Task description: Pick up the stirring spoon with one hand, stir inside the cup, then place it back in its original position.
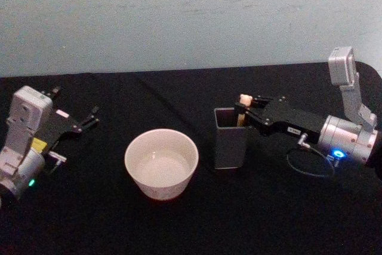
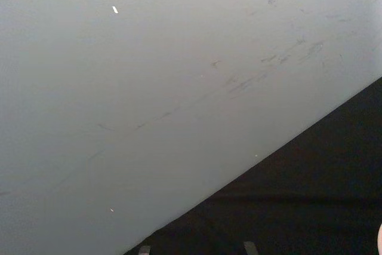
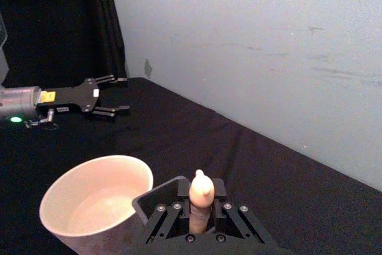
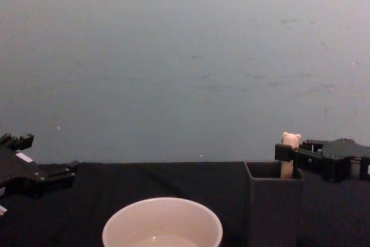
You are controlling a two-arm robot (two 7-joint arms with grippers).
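Pinching the stirring spoon [image 1: 243, 100] under its bear head, right gripper [image 1: 240, 111], spoon upright in holder [image 1: 230, 147], left gripper [image 1: 92, 117] parked splayed.

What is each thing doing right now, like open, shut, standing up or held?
Spoon: standing upright in the holder, held near its top.
Holder: upright, right of the cup.
Cup: upright, spoon not in it.
Right hand: shut on the spoon.
Left hand: open, off to the left.
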